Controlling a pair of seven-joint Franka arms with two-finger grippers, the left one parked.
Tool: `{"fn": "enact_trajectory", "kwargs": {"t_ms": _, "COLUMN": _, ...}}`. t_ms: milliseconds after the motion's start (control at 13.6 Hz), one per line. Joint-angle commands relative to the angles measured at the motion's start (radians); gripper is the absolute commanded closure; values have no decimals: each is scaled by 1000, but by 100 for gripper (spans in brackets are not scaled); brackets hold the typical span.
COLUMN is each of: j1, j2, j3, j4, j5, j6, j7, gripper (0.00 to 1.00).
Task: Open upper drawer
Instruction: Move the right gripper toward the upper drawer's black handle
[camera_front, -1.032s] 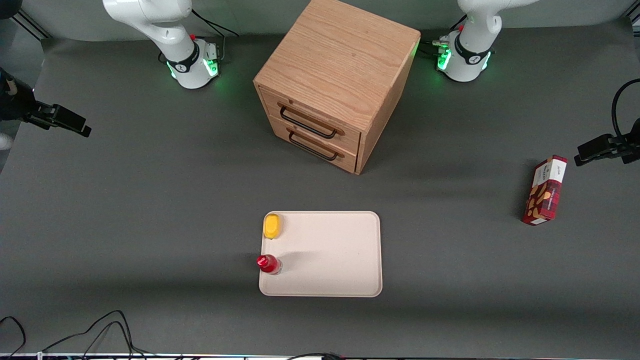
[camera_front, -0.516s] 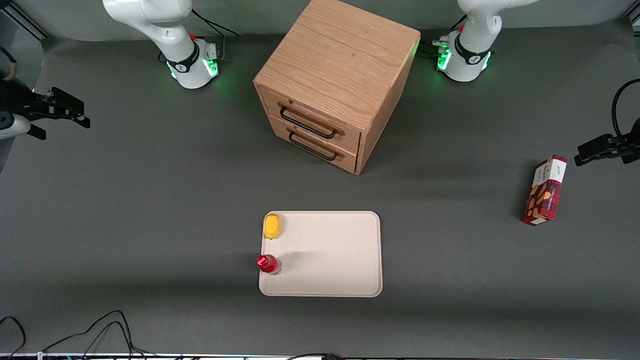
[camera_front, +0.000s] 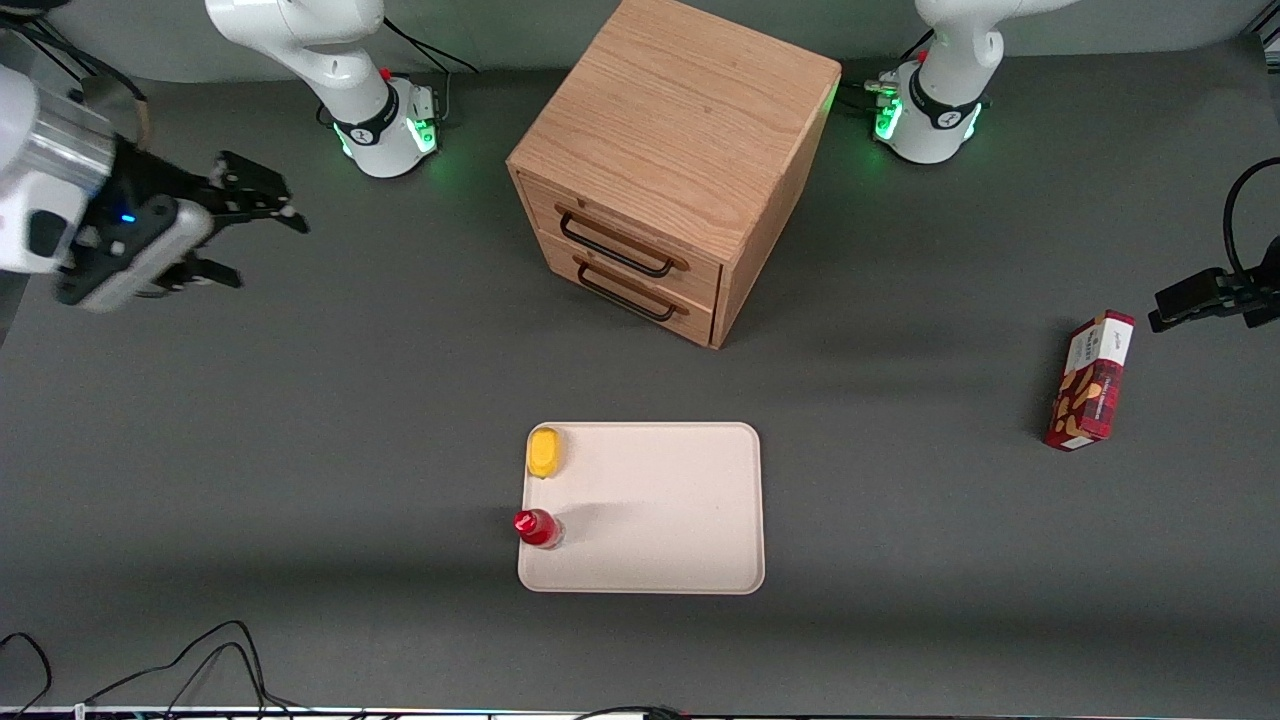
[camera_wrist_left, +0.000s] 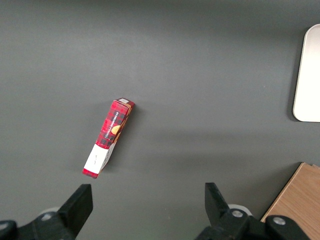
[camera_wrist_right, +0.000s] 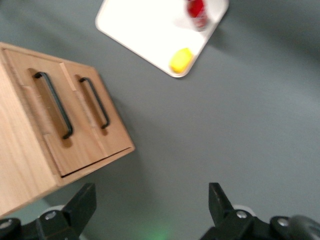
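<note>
The small oak cabinet (camera_front: 690, 120) stands at the table's middle, near the arm bases. Its upper drawer (camera_front: 600, 226) is shut, with a long black wire handle (camera_front: 615, 247). The matching lower drawer (camera_front: 650, 288) below it is also shut. My right gripper (camera_front: 270, 255) hangs open and empty above the table, well off toward the working arm's end, apart from the cabinet. In the right wrist view the upper drawer (camera_wrist_right: 30, 105) and its handle (camera_wrist_right: 52, 105) show ahead of the open gripper (camera_wrist_right: 150, 210), with the lower drawer (camera_wrist_right: 90, 135) beside it.
A white tray (camera_front: 680, 500) lies in front of the cabinet, nearer the front camera, holding a yellow object (camera_front: 544, 452) and a red-capped bottle (camera_front: 537, 527). A red box (camera_front: 1090, 380) lies toward the parked arm's end. Cables (camera_front: 200, 660) trail at the table's front edge.
My right gripper has swung in from the table's edge toward the cabinet and shows larger and more fully. The drawers and other objects have not moved.
</note>
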Motion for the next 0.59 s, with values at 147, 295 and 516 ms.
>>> {"fn": "enact_trajectory", "kwargs": {"t_ms": 147, "j1": 2, "j2": 241, "j3": 223, "j4": 96, "j5": 18, "j6": -1, "j7": -50, "gripper": 0}}
{"fn": "enact_trajectory", "kwargs": {"t_ms": 295, "j1": 31, "j2": 298, "j3": 291, "j4": 100, "j5": -31, "j6": 42, "j7": -41, "gripper": 0}}
{"fn": "enact_trajectory", "kwargs": {"t_ms": 516, "j1": 57, "j2": 370, "j3": 347, "j4": 93, "j5": -48, "j6": 94, "j7": -20, "gripper": 0}}
